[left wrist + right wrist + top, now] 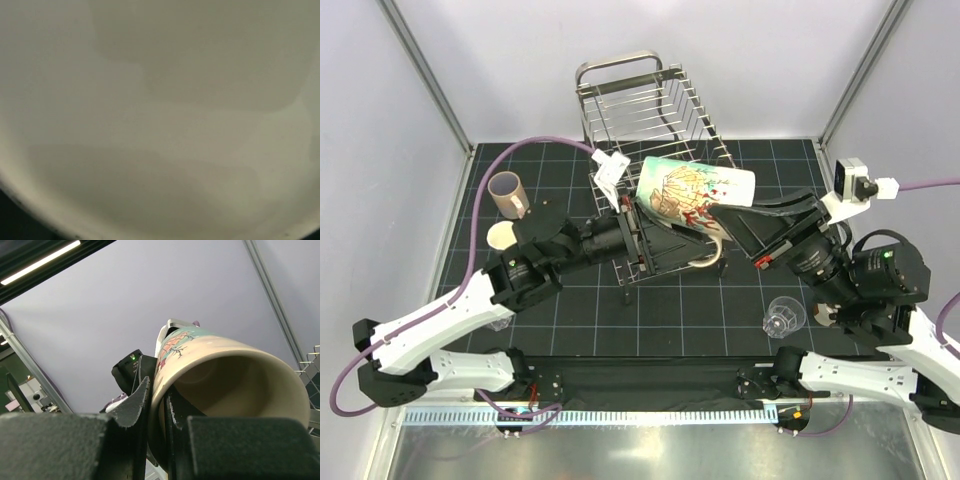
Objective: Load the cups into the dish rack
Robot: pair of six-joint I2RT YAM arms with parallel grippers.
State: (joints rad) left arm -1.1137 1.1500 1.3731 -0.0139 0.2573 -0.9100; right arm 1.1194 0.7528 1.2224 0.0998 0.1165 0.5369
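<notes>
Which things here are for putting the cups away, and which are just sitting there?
For the job: painted mug, brown mug, cream cup, glass tumbler, dish rack.
Just there: purple cable, black grid mat.

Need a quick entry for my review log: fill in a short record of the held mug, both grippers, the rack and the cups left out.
held item: printed cream mug, on its side, off the table
right gripper: shut on the mug's rim wall
left gripper: at the mug's base; open, closing
dish rack: behind and under the mug
left out: brown mug, left; clear tumbler, right
</notes>
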